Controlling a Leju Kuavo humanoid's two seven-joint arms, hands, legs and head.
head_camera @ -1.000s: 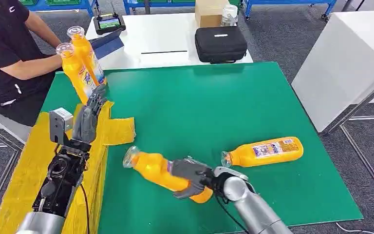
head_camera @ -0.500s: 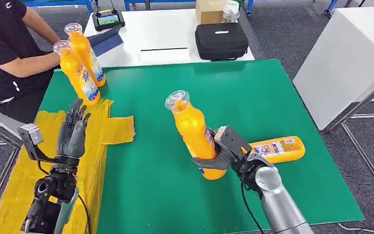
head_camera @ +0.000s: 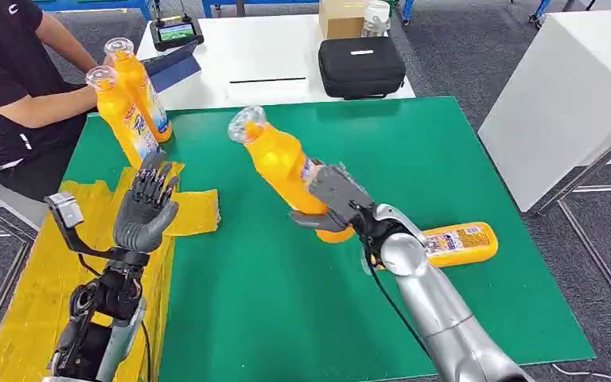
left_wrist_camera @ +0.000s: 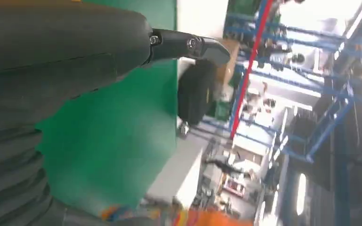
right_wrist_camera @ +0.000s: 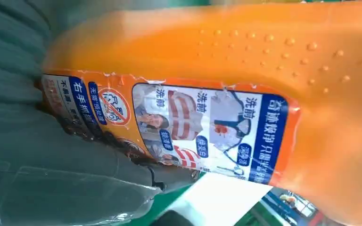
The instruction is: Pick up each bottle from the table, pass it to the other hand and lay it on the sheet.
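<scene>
Head view: your right hand (head_camera: 330,203) gripped a bottle (head_camera: 282,163) aloft, tilted — left hand (head_camera: 145,208) held nothing, fingers spread over the sheet (head_camera: 40,278).

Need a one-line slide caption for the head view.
Right hand holds an orange bottle tilted above the green table; open left hand waits over the yellow sheet.

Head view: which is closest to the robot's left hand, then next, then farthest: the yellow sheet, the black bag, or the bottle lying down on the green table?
From the left hand:
1. Yellow sheet, right beside and under the hand, on the left.
2. Lying bottle, across the green table on the right, partly behind the right arm.
3. Black bag, on the white table at the far side.
</scene>
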